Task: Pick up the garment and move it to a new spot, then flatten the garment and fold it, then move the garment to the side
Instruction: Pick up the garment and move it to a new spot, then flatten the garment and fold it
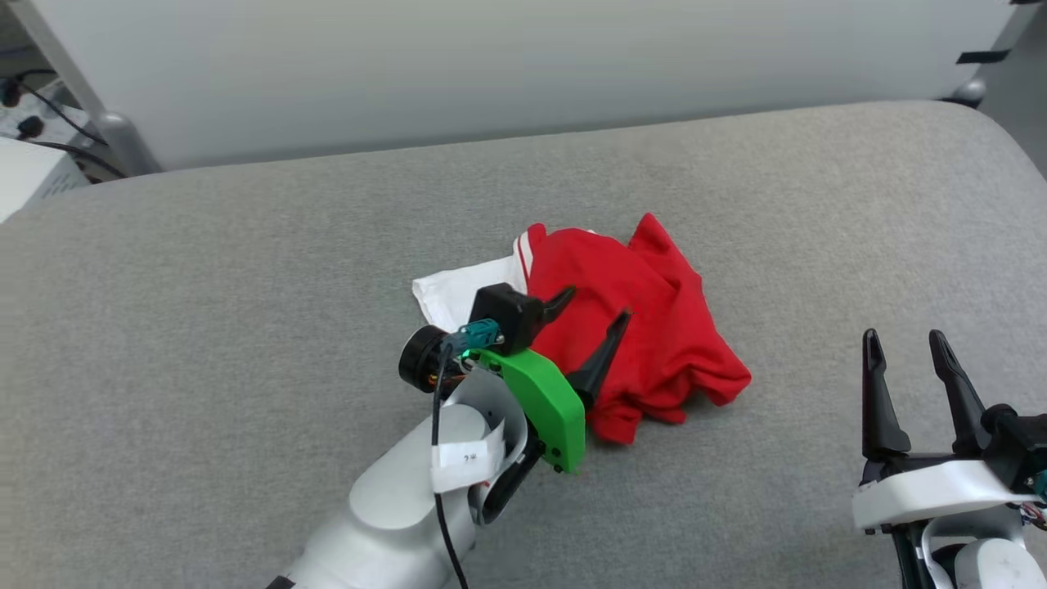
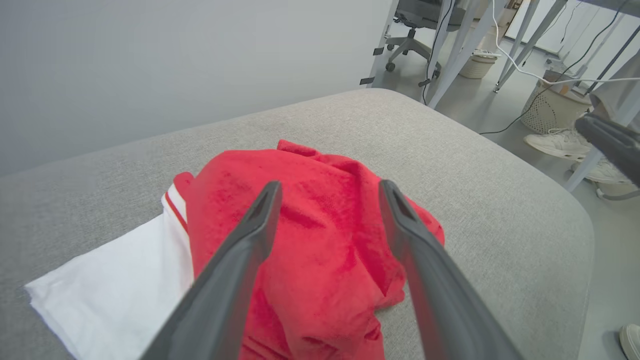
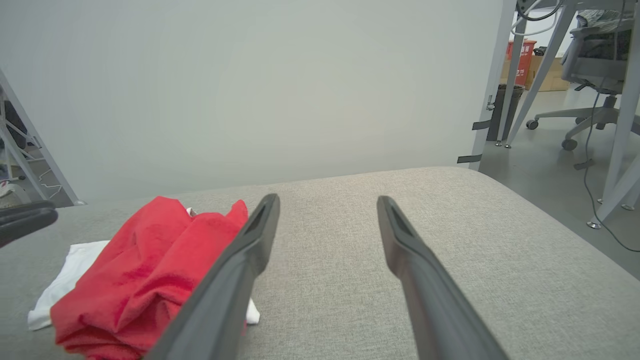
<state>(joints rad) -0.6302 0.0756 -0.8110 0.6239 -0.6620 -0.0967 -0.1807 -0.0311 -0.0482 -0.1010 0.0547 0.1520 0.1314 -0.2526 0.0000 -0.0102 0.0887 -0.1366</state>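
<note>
Garment (image 1: 654, 319) crumpled; left pincer (image 1: 597, 302) gaping empty over it, right pincer (image 1: 904, 335) gaping empty aside; left wrist view adds sneakers (image 2: 557, 143)

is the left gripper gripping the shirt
No, the left gripper stands open, its jaws spread above the crumpled shirt with no cloth pinched between them.

The left tool (image 1: 597, 303) hides part of the crumpled garment (image 1: 654, 286) in the head view.

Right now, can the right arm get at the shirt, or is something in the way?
Probably yes. The right gripper stands open, apart from the shirt, with bare cushion between them. The left gripper, open over the shirt's near part, may crowd that side.
</note>
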